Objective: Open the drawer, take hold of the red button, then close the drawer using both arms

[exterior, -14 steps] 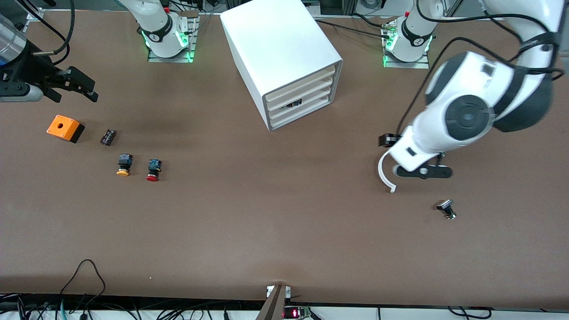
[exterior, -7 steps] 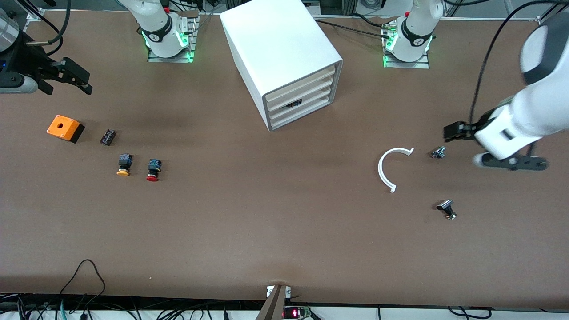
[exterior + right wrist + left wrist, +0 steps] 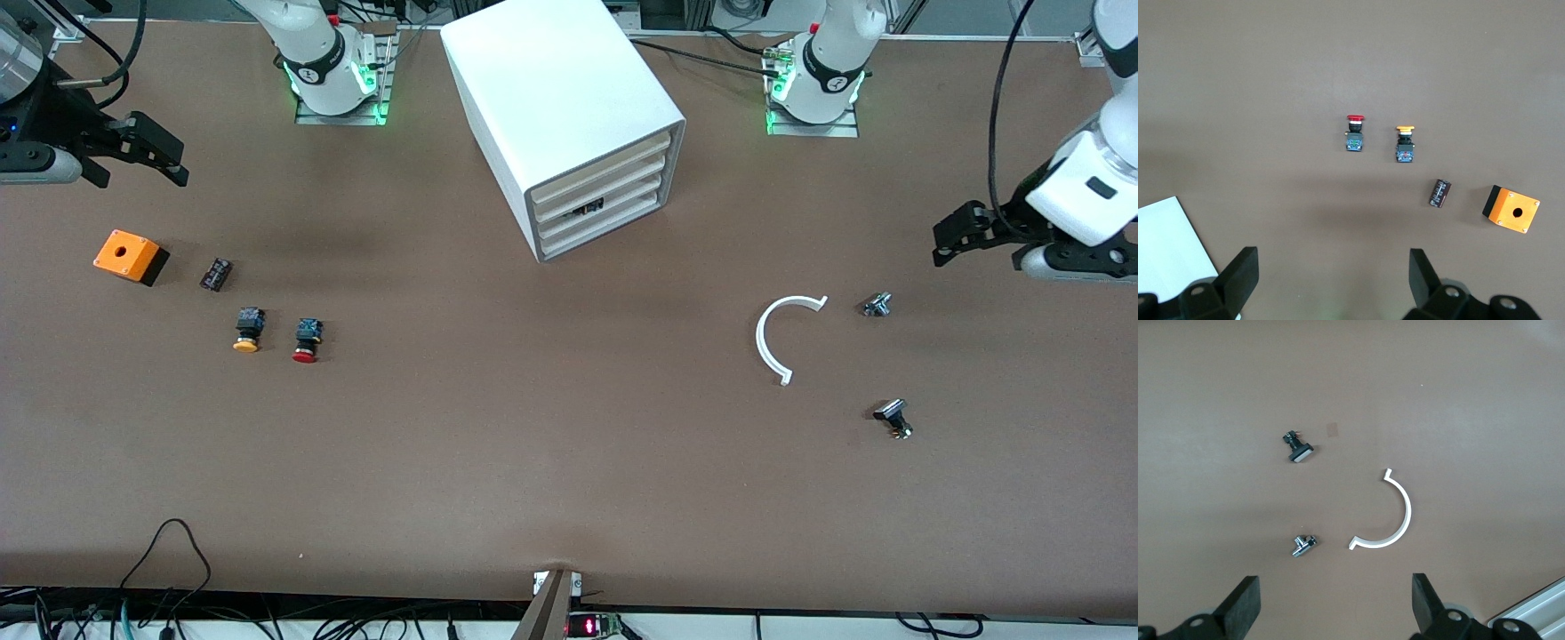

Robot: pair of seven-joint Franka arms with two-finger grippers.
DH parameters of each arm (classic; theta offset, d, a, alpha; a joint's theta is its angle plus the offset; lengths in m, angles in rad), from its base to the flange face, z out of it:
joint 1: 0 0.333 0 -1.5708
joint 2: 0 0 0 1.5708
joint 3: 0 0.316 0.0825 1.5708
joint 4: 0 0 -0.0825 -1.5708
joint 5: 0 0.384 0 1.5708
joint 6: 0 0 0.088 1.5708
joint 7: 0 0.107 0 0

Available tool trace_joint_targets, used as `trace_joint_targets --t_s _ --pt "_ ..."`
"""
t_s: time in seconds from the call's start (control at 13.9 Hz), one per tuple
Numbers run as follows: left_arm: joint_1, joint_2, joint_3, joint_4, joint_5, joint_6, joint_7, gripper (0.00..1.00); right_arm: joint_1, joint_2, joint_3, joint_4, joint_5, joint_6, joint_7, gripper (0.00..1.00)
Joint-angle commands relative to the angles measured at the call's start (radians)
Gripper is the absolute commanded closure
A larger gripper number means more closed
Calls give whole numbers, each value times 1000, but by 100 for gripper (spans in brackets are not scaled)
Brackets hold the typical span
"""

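**Ana:** White plastic arc (image 3: 772,336) lies fully uncovered on the worktop (image 3: 551,444) now. A second ago the left arm hung right over it; since then that arm has swung out to its own end, and the left tool (image 3: 956,238) hovers over the worktop's edge there, fingers wide apart and empty.

**Ben:** And the small metal fitting (image 3: 877,305) beside the arc?

**Ana:** Also uncovered by that retreat. The black-headed part (image 3: 893,418), nearer the front camera, has not shifted. The right tool (image 3: 133,160) has barely moved: it hangs over the right arm's end, fingers spread, holding nothing, above the orange box (image 3: 130,256).

**Ben:** So where does the task stand?

**Ana:** Not begun, I judge. All drawers of the cabinet (image 3: 569,124) sit flush; the drawer (image 3: 597,206) with a dark item at its front is shut. The button (image 3: 307,340) with the red cap rests on the worktop beside the yellow-capped button (image 3: 248,330), with a small dark component (image 3: 216,274) between them and the orange box. Both arms look pulled back to start positions.

**Ben:** Any writing?

**Ana:** A round emblem on each arm's base, too small to read. Nothing legible elsewhere.
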Motion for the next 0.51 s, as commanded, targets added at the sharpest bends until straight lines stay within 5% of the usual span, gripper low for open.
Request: trace_joint_targets --t_s 0.0,0.43 --pt "-18 -44 34 -47 -6 1 20 0 3 11 4 25 -21 -23 17 0" --pt "-12 -24 33 -15 9 -23 15 0 4 14 4 26 -21 -23 15 0"
